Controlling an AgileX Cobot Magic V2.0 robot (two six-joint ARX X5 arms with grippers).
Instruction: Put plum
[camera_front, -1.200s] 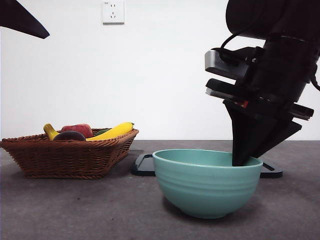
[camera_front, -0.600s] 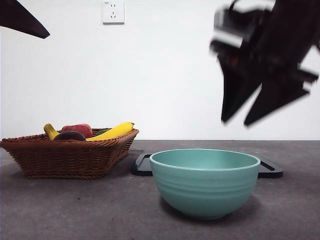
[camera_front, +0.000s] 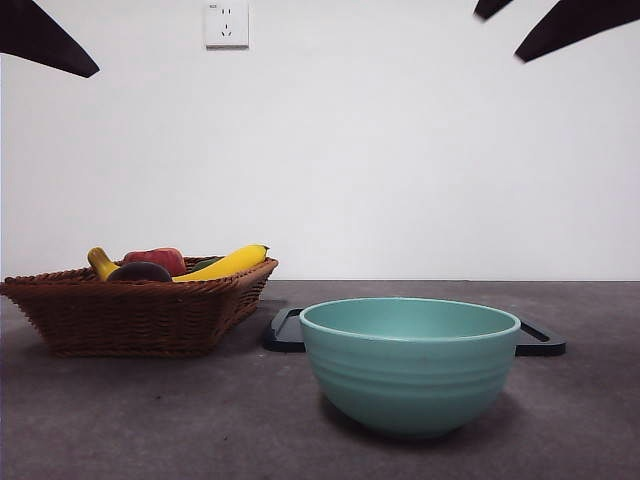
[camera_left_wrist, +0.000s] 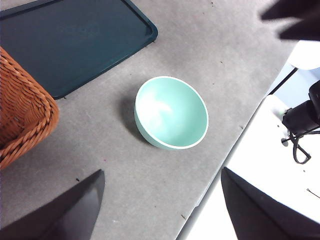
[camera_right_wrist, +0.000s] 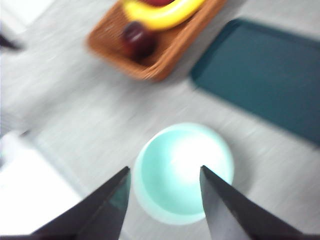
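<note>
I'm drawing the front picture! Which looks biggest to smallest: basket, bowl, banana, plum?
1. Basket and bowl look alike in size, and the bowl is nearer, so unsure.
2. Banana.
3. Plum, partly hidden behind the rim.

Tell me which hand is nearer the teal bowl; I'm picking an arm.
Right. The right hand hangs partly open, high up and to the right of the teal bowl; the left hand hangs open, farther off to its left.

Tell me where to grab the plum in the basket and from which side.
Come from above and close on the plum's round middle. It lies low in the basket, whose woven wall blocks a side approach, and the banana lies close beside it.
</note>
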